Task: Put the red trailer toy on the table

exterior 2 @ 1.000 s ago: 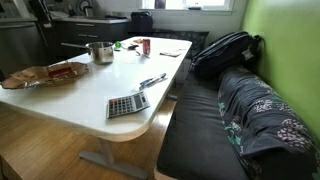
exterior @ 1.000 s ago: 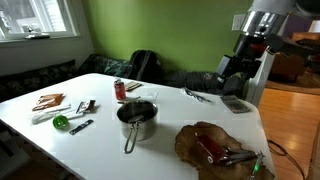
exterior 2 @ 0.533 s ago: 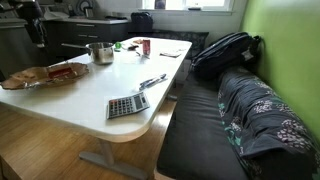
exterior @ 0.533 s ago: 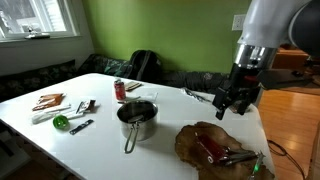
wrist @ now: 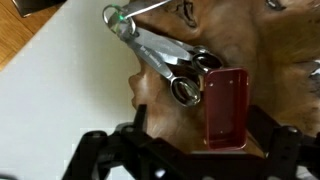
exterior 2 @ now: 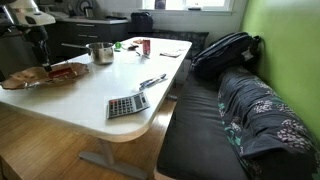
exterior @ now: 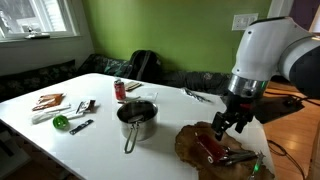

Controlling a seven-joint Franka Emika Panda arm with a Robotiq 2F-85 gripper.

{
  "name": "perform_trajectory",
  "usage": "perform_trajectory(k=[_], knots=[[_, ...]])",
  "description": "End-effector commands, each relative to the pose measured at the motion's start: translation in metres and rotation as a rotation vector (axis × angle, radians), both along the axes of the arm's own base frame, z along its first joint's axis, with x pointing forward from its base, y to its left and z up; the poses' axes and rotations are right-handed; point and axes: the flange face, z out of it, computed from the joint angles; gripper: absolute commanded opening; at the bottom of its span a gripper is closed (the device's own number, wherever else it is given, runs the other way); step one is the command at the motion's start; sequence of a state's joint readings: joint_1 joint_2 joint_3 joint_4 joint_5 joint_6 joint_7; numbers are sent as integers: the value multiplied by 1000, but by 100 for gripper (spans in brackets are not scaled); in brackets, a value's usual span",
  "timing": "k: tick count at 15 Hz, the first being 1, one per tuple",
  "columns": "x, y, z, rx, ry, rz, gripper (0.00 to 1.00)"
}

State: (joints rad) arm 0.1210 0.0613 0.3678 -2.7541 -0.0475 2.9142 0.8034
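The white robot arm (exterior: 268, 48) has swung down from high beside the green wall. Its black fingers (exterior: 218, 127) have sunk step by step from above the far corner of the white table (exterior: 100, 130) to just over the irregular brown wooden slab (exterior: 190, 138), near the dark red trailer toy (exterior: 208, 148). In an exterior view the arm (exterior 2: 28, 14) now hangs lower over the slab (exterior 2: 22, 80).

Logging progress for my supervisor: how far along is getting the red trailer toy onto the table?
Done: nothing yet; the red trailer toy lies on the wooden slab, beside a metal tool. In hand: the gripper hovers open above the toy, holding nothing. Left: grasp the toy, lift it off the slab and set it on the white table.
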Motion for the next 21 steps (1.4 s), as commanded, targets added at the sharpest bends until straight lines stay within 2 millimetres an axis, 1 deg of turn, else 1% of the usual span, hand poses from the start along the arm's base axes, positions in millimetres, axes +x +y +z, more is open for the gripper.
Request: perform_trajectory(k=[1, 5, 6, 7, 8, 9, 11, 12, 13, 15, 17, 19, 21], knots=[[9, 10, -33, 65, -4, 88, 100], [17, 16, -49, 94, -12, 126, 100], [19, 15, -51, 98, -14, 126, 75], [21, 15, -53, 100, -16, 128, 74], [24, 15, -55, 104, -15, 126, 68], [26, 14, -56, 108, -14, 129, 58], [30, 12, -57, 114, -15, 129, 44], [31, 12, -58, 116, -14, 130, 35], [33, 11, -58, 118, -15, 131, 29], [33, 12, -55, 120, -14, 141, 29], [30, 16, -32, 132, -57, 158, 29], [30, 11, 4, 144, -171, 132, 29], [41, -6, 35, 149, -270, 38, 29]])
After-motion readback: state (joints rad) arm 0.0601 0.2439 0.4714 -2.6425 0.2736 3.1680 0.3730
